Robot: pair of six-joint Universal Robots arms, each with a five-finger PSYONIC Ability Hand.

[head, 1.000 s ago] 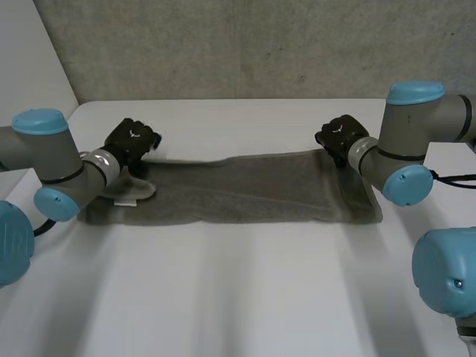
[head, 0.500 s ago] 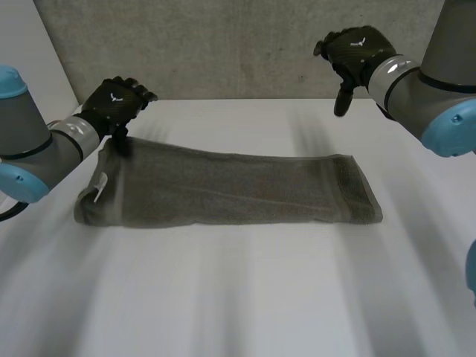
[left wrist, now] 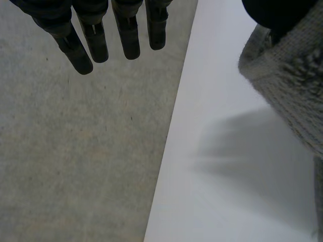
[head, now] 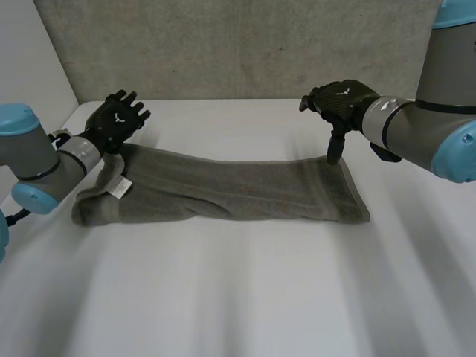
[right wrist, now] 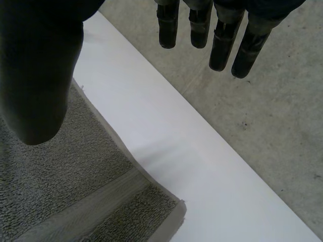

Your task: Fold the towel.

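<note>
The robot's left hand [head: 115, 123] hovers at the left end of the grey-green terry towel [head: 238, 190]. Its fingers [left wrist: 96, 40] are straight and spread wide, pointing past the far edge of the white table [head: 238, 297] toward the grey speckled wall [head: 238, 44]. The towel's far left corner rises off the table and lies against this hand's thumb. A small white label [head: 121, 187] hangs just below it.

The towel lies as a long folded strip across the table's far half, with its long edges running left to right. The whole near half of the table is bare.

At the towel's far right corner, the right hand [head: 343, 104] is wide too. Its fingers are straight and its thumb [right wrist: 35, 91] points down over the hemmed edge.
</note>
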